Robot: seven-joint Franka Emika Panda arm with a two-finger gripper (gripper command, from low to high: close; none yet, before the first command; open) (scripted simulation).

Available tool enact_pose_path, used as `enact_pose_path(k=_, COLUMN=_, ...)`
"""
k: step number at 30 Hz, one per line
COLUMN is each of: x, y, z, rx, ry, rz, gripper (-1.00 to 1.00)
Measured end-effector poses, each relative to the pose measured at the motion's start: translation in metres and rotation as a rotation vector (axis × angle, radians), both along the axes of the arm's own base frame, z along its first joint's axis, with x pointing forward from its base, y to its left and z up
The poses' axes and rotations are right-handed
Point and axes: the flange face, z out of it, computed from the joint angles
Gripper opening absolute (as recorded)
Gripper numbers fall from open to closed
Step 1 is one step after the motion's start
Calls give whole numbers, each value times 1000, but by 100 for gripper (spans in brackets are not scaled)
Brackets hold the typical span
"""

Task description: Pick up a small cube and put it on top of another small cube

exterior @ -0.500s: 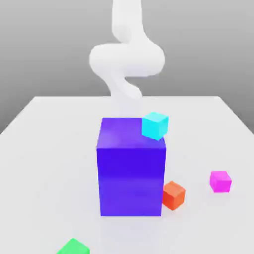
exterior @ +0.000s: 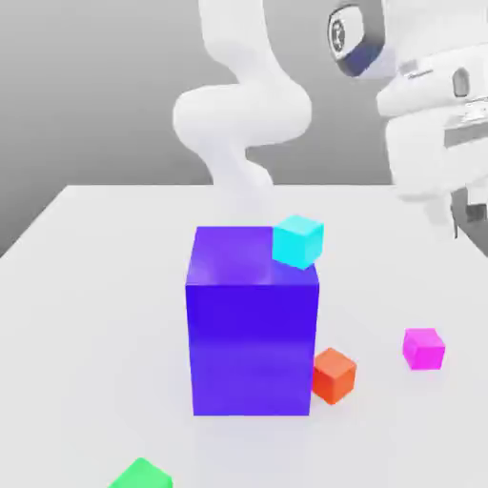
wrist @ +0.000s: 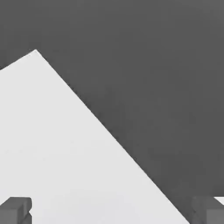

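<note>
The small magenta-pink cube (exterior: 423,348) rests on the white table (exterior: 95,286) at the exterior view's right. A small orange-red cube (exterior: 334,375) sits against the front right corner of the big blue-purple block (exterior: 252,324). A small cyan cube (exterior: 298,240) shows at the block's upper far right corner. My gripper (exterior: 457,217) hangs high above the table at the exterior view's right edge, well above the magenta cube. In the hand view the gripper (wrist: 111,212) is open, its fingertips (wrist: 15,210) far apart with nothing between them.
A green cube (exterior: 143,475) lies at the front edge of the exterior view. The white arm (exterior: 243,114) rises behind the block. The hand view looks past a corner of the table (wrist: 52,144) to dark floor.
The robot's hand has swung into the exterior view at the upper right. The cubes and the block have not moved.
</note>
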Motion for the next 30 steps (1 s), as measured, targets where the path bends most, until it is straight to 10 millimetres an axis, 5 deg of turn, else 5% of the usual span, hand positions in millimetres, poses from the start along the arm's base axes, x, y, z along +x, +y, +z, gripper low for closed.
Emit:
enact_pose_path(k=8, x=-109, y=61, z=-146, rx=-195, ry=137, rz=502, gripper=0)
enact_pose_path(k=15, x=-123, y=56, z=-224, rx=-232, ry=165, rz=567, gripper=0)
enact_pose_path(k=16, x=-123, y=55, z=-232, rx=-232, ry=166, rz=567, gripper=-100)
enact_pose_path(k=23, x=-123, y=55, z=-234, rx=-233, ry=167, rz=567, gripper=-100)
enact_pose_path(k=29, x=-123, y=55, z=-181, rx=-234, ry=167, rz=567, gripper=-100)
enact_pose_path(k=30, x=-111, y=49, z=-176, rx=-231, ry=172, rz=529, gripper=-100)
